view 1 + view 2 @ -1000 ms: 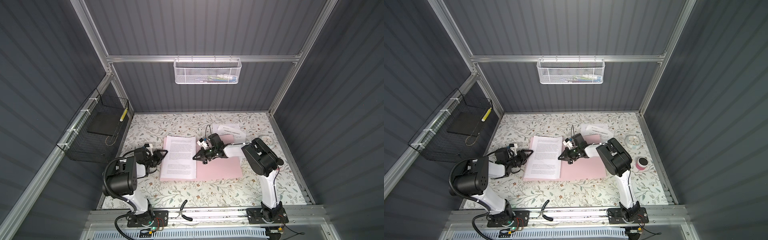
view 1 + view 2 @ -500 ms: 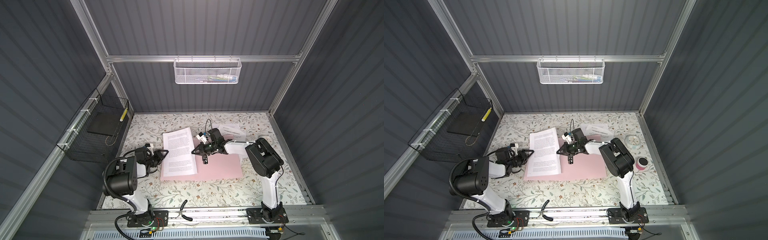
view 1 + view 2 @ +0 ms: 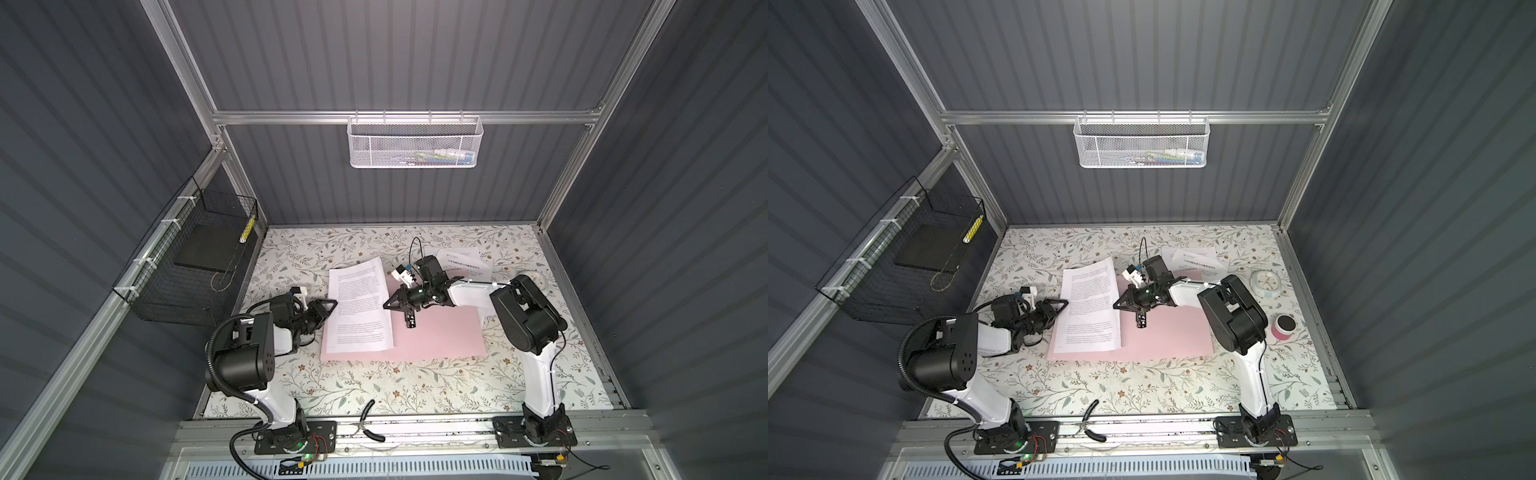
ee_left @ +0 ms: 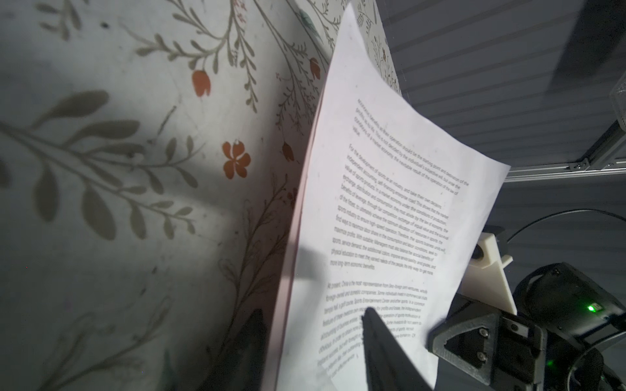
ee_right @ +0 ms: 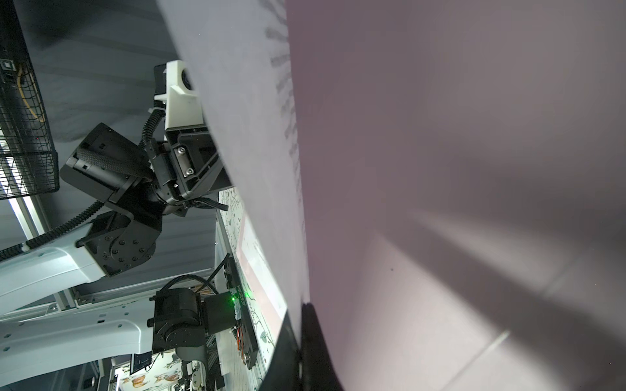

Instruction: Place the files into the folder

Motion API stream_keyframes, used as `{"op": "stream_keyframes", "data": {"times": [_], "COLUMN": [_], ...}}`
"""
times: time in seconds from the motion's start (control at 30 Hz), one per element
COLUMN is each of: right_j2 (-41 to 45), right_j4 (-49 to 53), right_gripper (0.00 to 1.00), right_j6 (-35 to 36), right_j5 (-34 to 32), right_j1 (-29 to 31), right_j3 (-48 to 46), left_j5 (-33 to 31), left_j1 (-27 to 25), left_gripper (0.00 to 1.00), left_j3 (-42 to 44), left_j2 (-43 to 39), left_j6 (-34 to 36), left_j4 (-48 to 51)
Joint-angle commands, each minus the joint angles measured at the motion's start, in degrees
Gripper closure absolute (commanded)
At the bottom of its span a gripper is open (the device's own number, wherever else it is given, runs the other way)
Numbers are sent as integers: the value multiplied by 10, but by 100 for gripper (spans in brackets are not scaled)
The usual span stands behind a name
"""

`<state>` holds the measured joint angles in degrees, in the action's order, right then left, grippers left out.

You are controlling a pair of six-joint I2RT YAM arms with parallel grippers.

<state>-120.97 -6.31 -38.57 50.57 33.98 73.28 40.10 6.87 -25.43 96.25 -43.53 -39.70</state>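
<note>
The pale pink folder (image 3: pixel 440 336) lies open and flat on the table. One of the files, a white printed sheet (image 3: pixel 359 307), rests on its left half with its right edge raised. My right gripper (image 3: pixel 387 306) is shut on that raised edge; its wrist view shows the sheet (image 5: pixel 244 135) pinched between the fingertips (image 5: pixel 310 338) in front of the folder (image 5: pixel 474 169). My left gripper (image 3: pixel 332 304) sits at the sheet's left edge, open. One of its fingers (image 4: pixel 376 338) is over the paper (image 4: pixel 382 203), the other beside the folder's edge (image 4: pixel 291 257). Another file (image 3: pixel 463 264) lies at the back right.
A small dark clip (image 3: pixel 410 322) stands on the folder's middle. A black wire basket (image 3: pixel 195 266) hangs on the left wall, a white mesh basket (image 3: pixel 415 143) on the back rail. Pliers (image 3: pixel 368 424) lie at the front. A clock (image 3: pixel 1266 282) and a pink round item (image 3: pixel 1284 326) sit right.
The sheet lay flat a second ago; my right gripper has lifted its right edge up and back. The left arm has barely moved.
</note>
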Motion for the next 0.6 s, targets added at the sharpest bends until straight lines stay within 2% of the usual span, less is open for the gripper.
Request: {"op": "stream_keyframes", "data": {"times": [0.0, 0.33, 0.57], "right_j2": [-16, -31, -16], "right_j4": [-11, -22, -14], "right_gripper": [100, 100, 100], "right_j6": [-8, -18, -12], "right_j5": [17, 24, 4], "right_j1": [5, 12, 4], "right_j3": [9, 14, 2], "left_j5": [4, 2, -1], "left_j1": [-5, -6, -6], "left_gripper": [52, 50, 45], "left_j3": [-11, -11, -11], "left_j2": [3, 0, -5], "left_j6": [16, 17, 20], "left_j4": [5, 8, 13]}}
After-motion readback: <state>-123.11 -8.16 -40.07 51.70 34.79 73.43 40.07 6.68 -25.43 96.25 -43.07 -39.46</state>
